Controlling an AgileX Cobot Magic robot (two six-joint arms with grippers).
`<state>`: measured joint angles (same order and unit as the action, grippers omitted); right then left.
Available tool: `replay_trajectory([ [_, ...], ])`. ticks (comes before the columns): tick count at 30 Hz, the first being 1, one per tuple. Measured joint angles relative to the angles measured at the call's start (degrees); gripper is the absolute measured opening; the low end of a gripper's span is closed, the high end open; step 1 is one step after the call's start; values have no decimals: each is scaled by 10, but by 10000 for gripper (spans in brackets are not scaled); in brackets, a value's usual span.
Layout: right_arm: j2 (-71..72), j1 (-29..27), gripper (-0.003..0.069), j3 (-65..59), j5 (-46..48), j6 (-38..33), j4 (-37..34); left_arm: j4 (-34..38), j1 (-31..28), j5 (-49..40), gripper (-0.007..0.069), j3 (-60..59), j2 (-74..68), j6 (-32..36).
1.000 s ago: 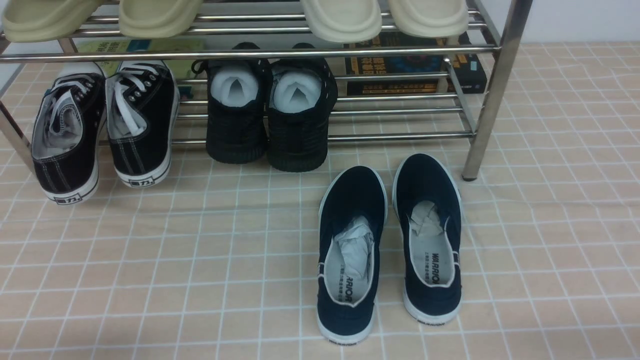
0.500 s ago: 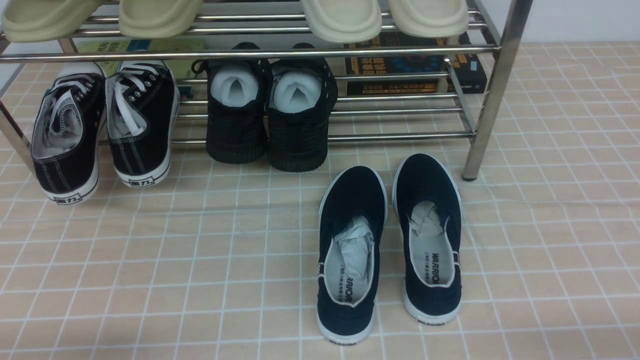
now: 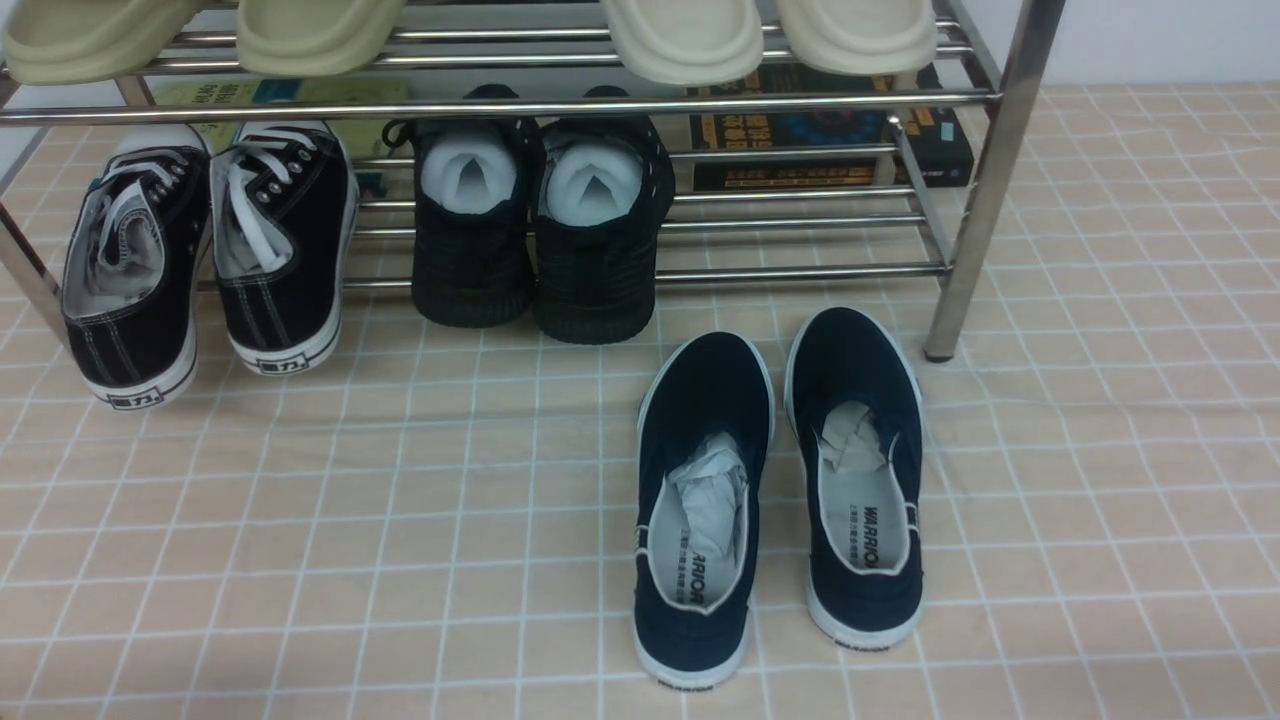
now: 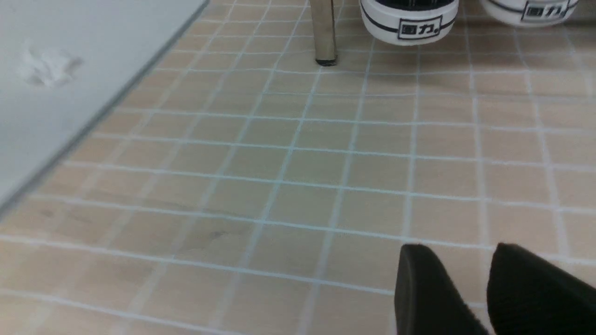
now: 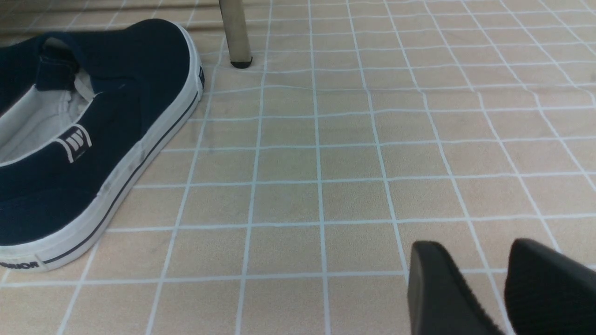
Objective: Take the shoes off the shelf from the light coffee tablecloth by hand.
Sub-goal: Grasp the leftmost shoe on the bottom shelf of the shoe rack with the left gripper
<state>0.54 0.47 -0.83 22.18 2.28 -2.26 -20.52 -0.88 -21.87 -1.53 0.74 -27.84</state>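
Three cameras watching the light coffee tablecloth point(image 3: 450, 480).
Front view is looking down at the shelf point(image 3: 988, 180); wrist views are skimming low, sharing its legs point(image 4: 323, 32).

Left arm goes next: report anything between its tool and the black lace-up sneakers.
Nothing visible does. Only bare tablecloth lies between the left tool and the sneakers; the shelf leg stands beside their heels, off the path.

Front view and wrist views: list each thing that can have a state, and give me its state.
shoes: on the lower tier of the shelf, heels jutting forward.
black mesh shoes: on the lower tier, stuffed with paper.
navy slip-ons: on the tablecloth, off the shelf, paper inside.
beige slippers: on the top tier.
left gripper: open, empty.
right gripper: open, empty.
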Motion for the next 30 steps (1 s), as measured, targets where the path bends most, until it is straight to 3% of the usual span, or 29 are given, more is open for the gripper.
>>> replay_trajectory([
  [2,0,0,240,0,0,0,0,106,0,21,240,0,0,-100],
  [3,0,0,240,0,0,0,0,117,0,24,240,0,0,-111],
  [4,0,0,240,0,0,0,0,194,0,42,240,0,0,-189],
  [5,0,0,240,0,0,0,0,202,0,42,240,0,0,-198],
  [6,0,0,240,0,0,0,0,263,0,53,240,0,0,-275],
  [11,0,0,240,0,0,0,0,314,0,66,240,-1,0,-348],
  [18,0,0,240,0,0,0,0,316,0,114,232,-1,0,-354],
  [22,0,0,240,0,0,0,0,313,0,130,156,16,0,-341],
  [24,0,0,240,0,0,0,0,289,0,110,63,72,-8,-310],
  [26,0,0,240,0,0,0,0,263,0,69,17,133,-43,-276],
  [29,0,0,240,0,0,0,0,245,0,-8,1,204,-109,-235],
  [30,0,0,240,0,0,0,0,239,0,-78,1,241,-153,-199],
])
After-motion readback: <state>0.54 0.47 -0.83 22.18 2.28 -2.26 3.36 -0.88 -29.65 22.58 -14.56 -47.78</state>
